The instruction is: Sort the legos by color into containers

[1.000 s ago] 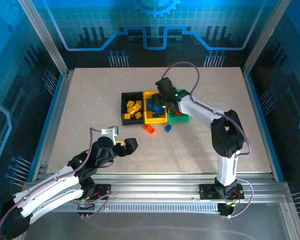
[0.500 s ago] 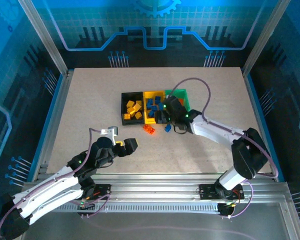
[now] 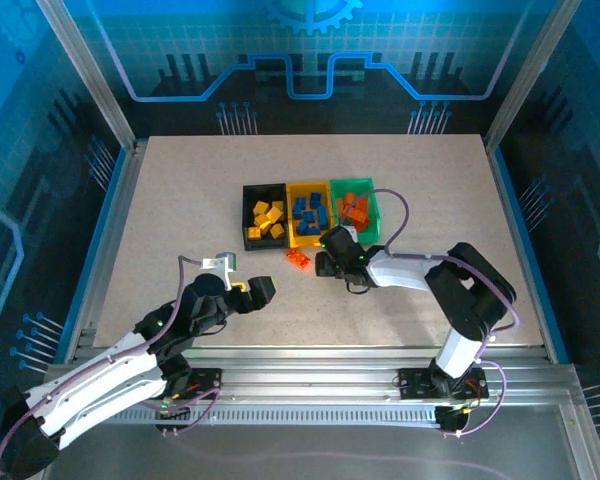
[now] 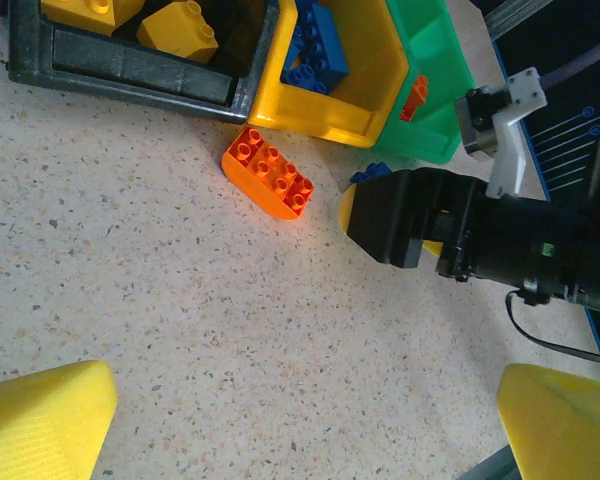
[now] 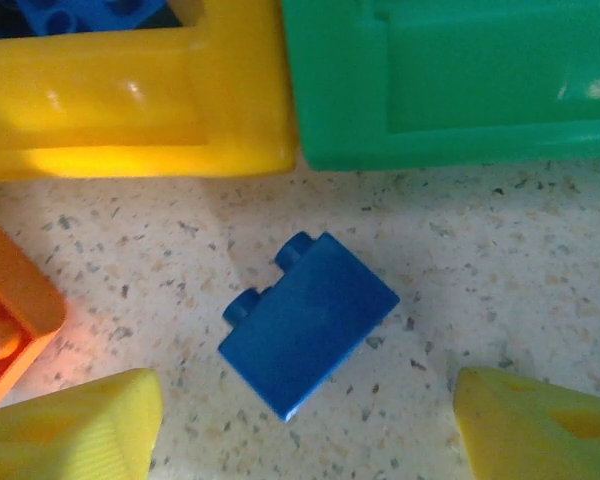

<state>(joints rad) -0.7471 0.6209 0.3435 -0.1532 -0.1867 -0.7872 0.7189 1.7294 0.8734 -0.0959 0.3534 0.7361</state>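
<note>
At the left we see our left gripper [image 3: 261, 289] hanging over bare table [image 3: 180, 200] near the arm bases, well apart from the bins, its yellow fingers [image 4: 42, 412] spread wide with nothing between them. Further in stands the row of joined bins. The black bin [image 3: 246, 215] holds yellow legos [image 3: 269, 218], and the yellow bin [image 3: 310, 243] beside it holds blue legos [image 3: 310, 212]. Just in front of the yellow bin an orange brick [image 3: 299, 259] lies studs up on the table, close to the wall but not touching it. To its right a blue brick [image 5: 308, 322] lies on its side on the table, just before the seam where the yellow and green bins meet, its studs pointing toward the yellow one. Our right gripper [image 3: 326, 263] is low over it, fingers [image 5: 75, 425] apart on either side and not touching it. At the right end the green bin [image 3: 376, 212] holds orange-red legos [image 3: 354, 208].
</note>
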